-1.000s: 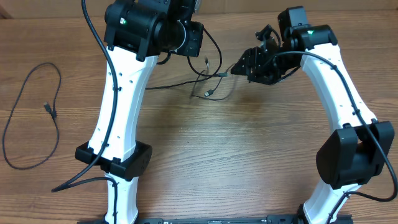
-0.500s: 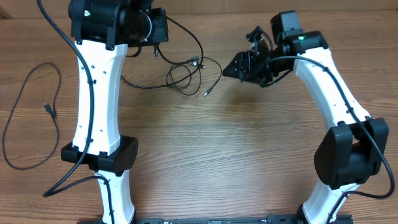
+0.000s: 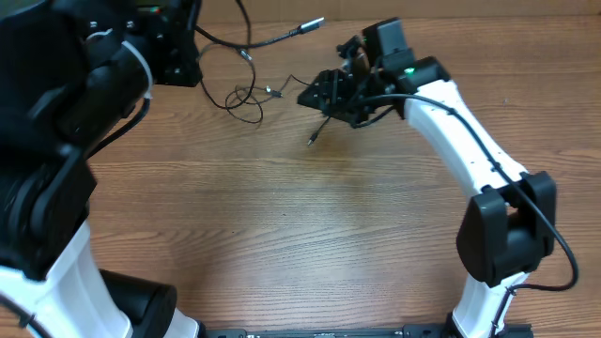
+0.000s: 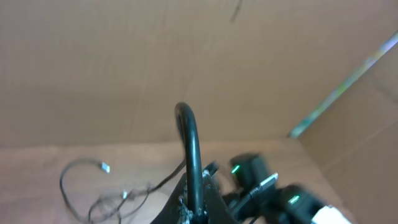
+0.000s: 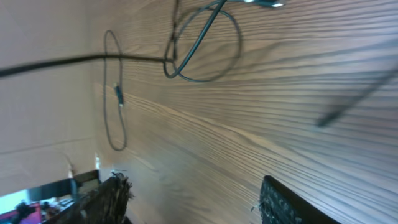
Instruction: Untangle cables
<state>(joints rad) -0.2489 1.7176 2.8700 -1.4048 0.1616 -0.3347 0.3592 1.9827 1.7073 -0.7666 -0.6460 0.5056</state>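
Thin black cables (image 3: 246, 94) lie tangled at the back of the wooden table. One strand rises from my left gripper (image 3: 184, 58) to a silver-tipped plug (image 3: 312, 23). Another plug end (image 3: 311, 141) hangs below the right gripper. In the left wrist view my left gripper (image 4: 194, 211) is shut on a black cable (image 4: 188, 134) that arches upward, with the tangle (image 4: 106, 194) below left. My right gripper (image 3: 314, 95) sits just right of the tangle. In the right wrist view it (image 5: 196, 205) is open and empty, with cable loops (image 5: 205, 43) ahead.
My raised left arm (image 3: 66, 122) fills the left side of the overhead view and hides the table under it. The right arm (image 3: 451, 122) reaches across from the right. A cardboard wall (image 4: 186, 56) stands behind the table.
My left arm has swung left and risen toward the camera, dragging the cables left. My right gripper followed to the left. The separate cable loop at far left is now hidden by the arm.
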